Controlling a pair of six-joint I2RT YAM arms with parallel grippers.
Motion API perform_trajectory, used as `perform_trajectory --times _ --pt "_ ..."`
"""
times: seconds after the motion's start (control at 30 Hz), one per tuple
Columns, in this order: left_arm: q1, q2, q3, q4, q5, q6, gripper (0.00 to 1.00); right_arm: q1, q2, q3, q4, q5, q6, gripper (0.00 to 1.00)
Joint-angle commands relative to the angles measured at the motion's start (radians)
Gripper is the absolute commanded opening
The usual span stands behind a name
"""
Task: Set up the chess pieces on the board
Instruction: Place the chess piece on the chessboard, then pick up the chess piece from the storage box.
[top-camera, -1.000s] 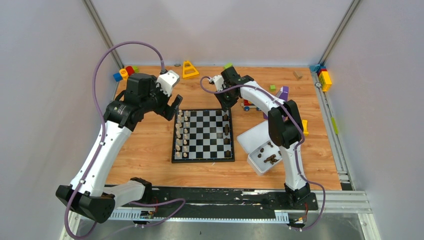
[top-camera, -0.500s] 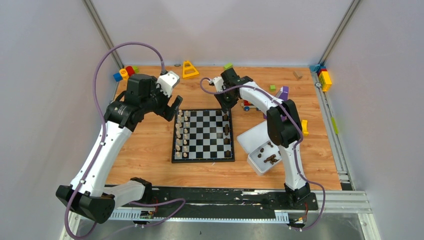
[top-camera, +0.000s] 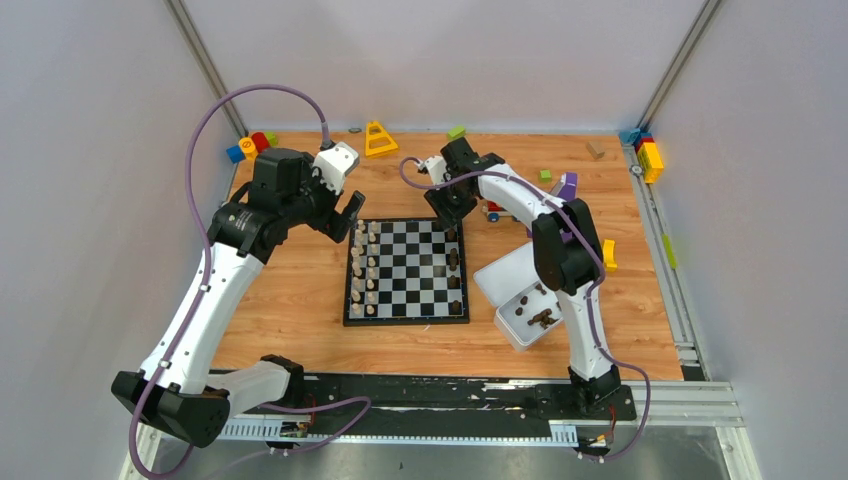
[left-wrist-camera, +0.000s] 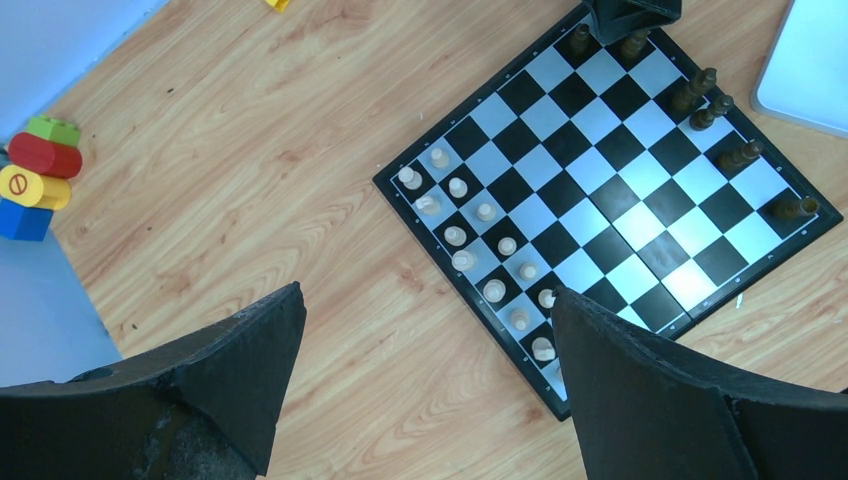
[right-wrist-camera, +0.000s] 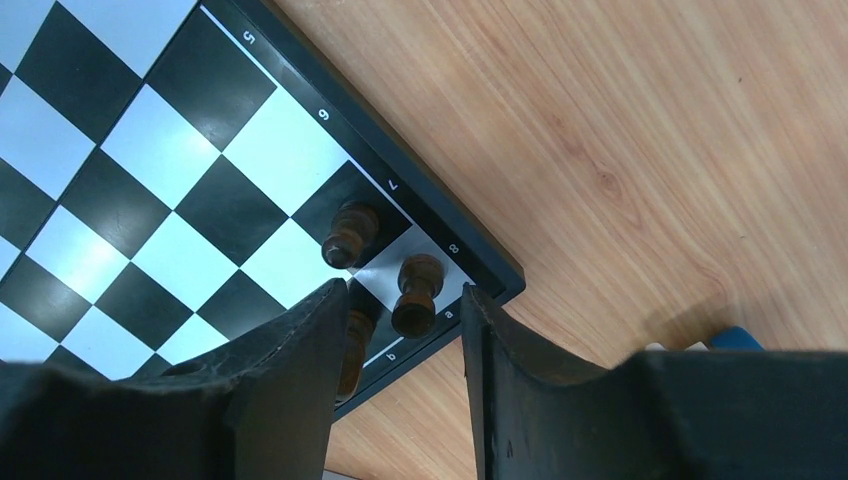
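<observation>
A: Where's yr R gripper (right-wrist-camera: 402, 292) now?
B: Over the board (top-camera: 405, 270), at its far-R corner. Jaws are apart, straddling one dark piece (right-wrist-camera: 415, 295) that stands upright on the corner sq. There's a gap on both sides of it, so you aren't clamping it. A second dark piece (right-wrist-camera: 350, 233) stands on the next sq, and a third is half hidden behind one finger.
A: And the L?
B: Yr L gripper (left-wrist-camera: 422, 295) hangs above the board's L edge w/ jaws wide apart.
A: Rest of the set?
B: Cream chess pieces (top-camera: 364, 270) stand in two files down the L side, and dark chess pieces (top-camera: 453, 262) stand along the R side. Loose dark pieces (top-camera: 540, 318) lie in the white tray (top-camera: 512, 330), just R of the board.
</observation>
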Motion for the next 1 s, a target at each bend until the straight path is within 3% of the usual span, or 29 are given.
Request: perform_trajectory --times 0.0,0.3,0.43,0.97 --pt "0.011 -0.022 0.003 0.041 0.008 -0.009 1.00 0.003 -0.024 0.036 0.002 -0.011 0.013 0.47" --pt "0.011 -0.016 0.012 0.039 0.010 -0.008 1.00 -0.029 -0.169 0.028 0.002 -0.060 0.049 0.50" --pt "0.011 -0.011 0.017 0.040 0.021 -0.002 1.00 -0.061 -0.302 -0.072 0.002 -0.092 0.048 0.51" --pt "0.011 0.009 -0.031 0.056 0.171 0.039 1.00 -0.280 -0.985 -0.897 0.024 -0.128 -0.103 0.51"
